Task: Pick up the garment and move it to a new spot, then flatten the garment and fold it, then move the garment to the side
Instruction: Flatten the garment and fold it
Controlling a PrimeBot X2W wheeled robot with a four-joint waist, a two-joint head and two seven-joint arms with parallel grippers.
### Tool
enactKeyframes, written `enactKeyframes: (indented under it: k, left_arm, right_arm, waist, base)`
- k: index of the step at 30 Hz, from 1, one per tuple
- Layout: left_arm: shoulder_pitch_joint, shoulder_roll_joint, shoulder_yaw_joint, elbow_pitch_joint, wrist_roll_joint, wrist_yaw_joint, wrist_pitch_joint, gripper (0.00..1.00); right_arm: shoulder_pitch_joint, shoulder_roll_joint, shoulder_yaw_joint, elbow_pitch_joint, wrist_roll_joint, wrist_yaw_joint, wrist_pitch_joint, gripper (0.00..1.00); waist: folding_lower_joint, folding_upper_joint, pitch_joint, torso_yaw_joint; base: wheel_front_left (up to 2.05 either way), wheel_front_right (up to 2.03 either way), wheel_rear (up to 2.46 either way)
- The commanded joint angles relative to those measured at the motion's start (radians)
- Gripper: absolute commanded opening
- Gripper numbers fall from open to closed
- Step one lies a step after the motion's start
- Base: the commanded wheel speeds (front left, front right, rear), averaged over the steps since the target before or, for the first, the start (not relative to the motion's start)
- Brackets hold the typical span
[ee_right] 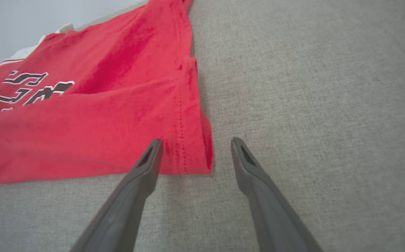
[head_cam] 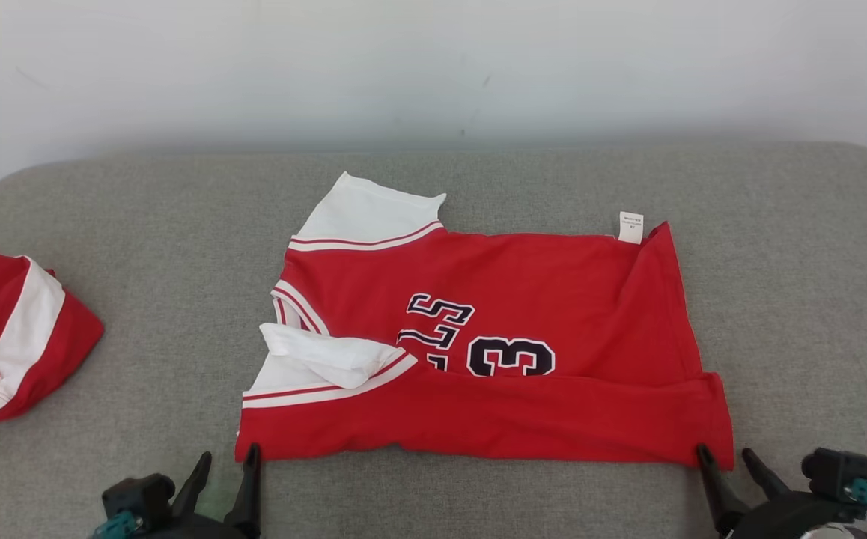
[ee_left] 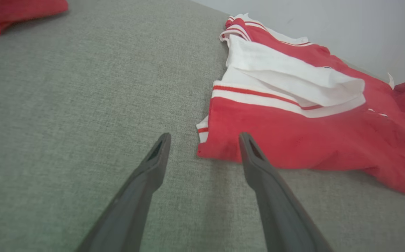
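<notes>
A red garment with white sleeves and dark number print lies on the grey surface, its near long edge folded up over the print. My left gripper stands open at the garment's near left corner, fingers apart with the corner between their tips. My right gripper is open at the near right corner, one finger beside the hem, the other over bare fabric surface. In the wrist views the garment spreads away from each pair of fingers.
A second red and white garment lies crumpled at the left edge of the grey cushion, also seen as a red corner. A pale wall rises behind the cushion's far edge.
</notes>
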Motion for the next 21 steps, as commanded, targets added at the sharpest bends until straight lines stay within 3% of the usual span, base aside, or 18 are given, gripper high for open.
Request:
enactKeyframes:
  k: [1,5,6,7,8,9,15,21]
  left_arm:
    - [-0.031,-0.010,-0.005,0.027,0.011,0.000,0.000,1.00]
    - [-0.072,-0.035,-0.022,0.109,0.008,-0.013,0.006,1.00]
    - [-0.083,-0.044,-0.029,0.129,0.004,-0.020,0.011,1.00]
    - [-0.093,-0.052,-0.037,0.149,0.002,-0.027,0.018,0.89]
    - [-0.103,-0.056,-0.046,0.169,0.004,-0.032,0.018,0.33]
    - [-0.110,-0.061,-0.050,0.186,0.003,-0.036,0.015,0.01]
    - [-0.098,-0.070,-0.044,0.235,-0.009,-0.050,-0.001,0.00]
    - [0.028,-0.056,0.019,0.122,-0.009,-0.052,-0.011,0.00]
  right_arm:
    - [-0.028,0.008,0.008,0.028,-0.004,-0.002,0.003,1.00]
    - [-0.072,0.016,0.039,0.098,-0.012,-0.002,-0.010,1.00]
    - [-0.079,0.014,0.047,0.115,-0.016,-0.002,-0.010,0.94]
    - [-0.085,0.013,0.056,0.131,-0.016,-0.002,-0.011,0.49]
    - [-0.092,0.015,0.063,0.145,-0.012,-0.002,-0.017,0.04]
    - [-0.095,0.015,0.069,0.159,-0.008,-0.002,-0.022,0.00]
    - [-0.093,0.017,0.094,0.191,0.022,-0.002,-0.068,0.00]
    - [-0.011,-0.012,0.085,0.138,0.077,-0.002,-0.108,0.00]
  waist:
    - [0.0001,0.0000,0.010,0.001]
    - [0.0001,0.0000,0.017,0.005]
    - [0.0001,0.0000,0.018,0.006]
    - [0.0001,0.0000,0.019,0.007]
    - [0.0001,0.0000,0.019,0.007]
    - [0.0001,0.0000,0.017,0.008]
    - [0.0001,0.0000,-0.023,0.004]
    - [0.0001,0.0000,-0.082,0.010]
  base:
    - [0.00,0.00,0.00]
    - [0.00,0.00,0.00]
    - [0.00,0.00,0.00]
    - [0.00,0.00,0.00]
    - [0.00,0.00,0.00]
    - [0.00,0.00,0.00]
    - [0.00,0.00,0.00]
    - [0.00,0.00,0.00]
